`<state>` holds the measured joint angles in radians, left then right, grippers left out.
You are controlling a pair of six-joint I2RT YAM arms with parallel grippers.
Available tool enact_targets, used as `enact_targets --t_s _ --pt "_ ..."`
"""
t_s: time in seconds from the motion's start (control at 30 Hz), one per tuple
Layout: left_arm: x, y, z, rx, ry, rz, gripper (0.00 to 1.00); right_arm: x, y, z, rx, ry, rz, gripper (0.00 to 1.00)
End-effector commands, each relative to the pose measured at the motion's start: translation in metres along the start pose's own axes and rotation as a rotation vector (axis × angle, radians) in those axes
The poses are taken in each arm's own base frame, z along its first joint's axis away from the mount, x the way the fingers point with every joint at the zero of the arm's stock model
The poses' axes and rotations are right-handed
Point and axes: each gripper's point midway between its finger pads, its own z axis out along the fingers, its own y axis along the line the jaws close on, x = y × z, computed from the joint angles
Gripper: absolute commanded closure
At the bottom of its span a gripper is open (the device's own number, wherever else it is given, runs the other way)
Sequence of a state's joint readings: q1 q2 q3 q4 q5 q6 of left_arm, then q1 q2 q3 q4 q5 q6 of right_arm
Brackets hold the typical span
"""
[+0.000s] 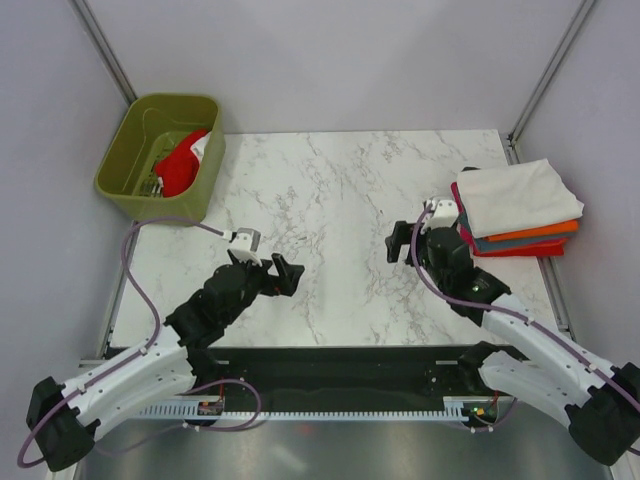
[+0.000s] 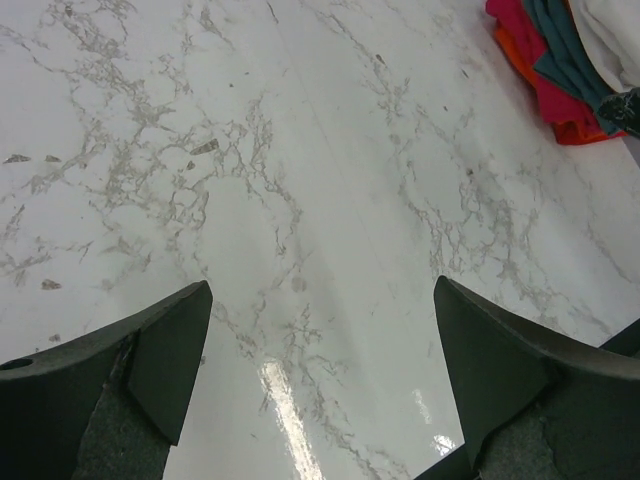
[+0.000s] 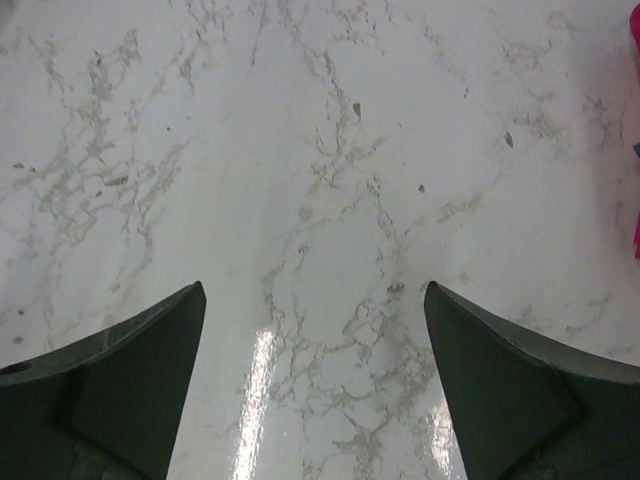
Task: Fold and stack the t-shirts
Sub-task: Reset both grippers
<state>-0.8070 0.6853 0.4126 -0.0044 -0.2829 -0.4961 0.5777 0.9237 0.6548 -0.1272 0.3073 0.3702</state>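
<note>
A stack of folded t-shirts lies at the table's right edge: a cream one on top, then orange, grey-blue and red ones beneath. Its red, orange and grey-blue edges show in the left wrist view. A red t-shirt lies crumpled in the olive-green bin at the back left. My left gripper is open and empty over the bare marble, left of centre. My right gripper is open and empty just left of the stack. Both wrist views show only marble between the fingers.
The white marble table has grey walls behind and at both sides. A metal frame post stands at the back right corner. Purple cables run along both arms.
</note>
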Motion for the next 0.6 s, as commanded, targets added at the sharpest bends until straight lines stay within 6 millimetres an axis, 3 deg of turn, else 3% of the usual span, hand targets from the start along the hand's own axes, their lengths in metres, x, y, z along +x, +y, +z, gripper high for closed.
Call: enact_targets --t_s 0.0,0.03,0.1,0.13,0.27,0.33,0.57 --pt "0.001 0.012 -0.007 -0.005 -0.049 0.092 0.02 0.002 -0.014 -0.011 0.070 -0.111 0.019 0.02" --pt "0.014 0.023 -0.007 -0.024 -0.040 0.103 0.02 0.014 -0.019 -0.013 0.071 -0.111 0.025 0.02" --pt "0.015 0.032 -0.013 -0.038 -0.074 0.115 0.01 0.029 -0.027 -0.013 0.092 -0.103 0.052 0.02" --pt "0.026 0.039 -0.013 -0.052 -0.072 0.107 0.01 0.033 -0.030 -0.014 0.102 -0.106 0.064 0.02" --pt "0.018 0.034 -0.020 -0.009 -0.133 0.065 0.00 0.062 -0.035 -0.008 0.083 -0.090 0.096 0.02" --pt "0.018 0.040 -0.021 -0.034 -0.148 0.056 0.00 0.062 -0.030 -0.010 0.055 -0.078 0.085 0.02" --pt "0.019 0.042 -0.022 -0.035 -0.155 0.043 0.00 0.068 -0.043 -0.008 0.121 -0.093 0.121 0.02"
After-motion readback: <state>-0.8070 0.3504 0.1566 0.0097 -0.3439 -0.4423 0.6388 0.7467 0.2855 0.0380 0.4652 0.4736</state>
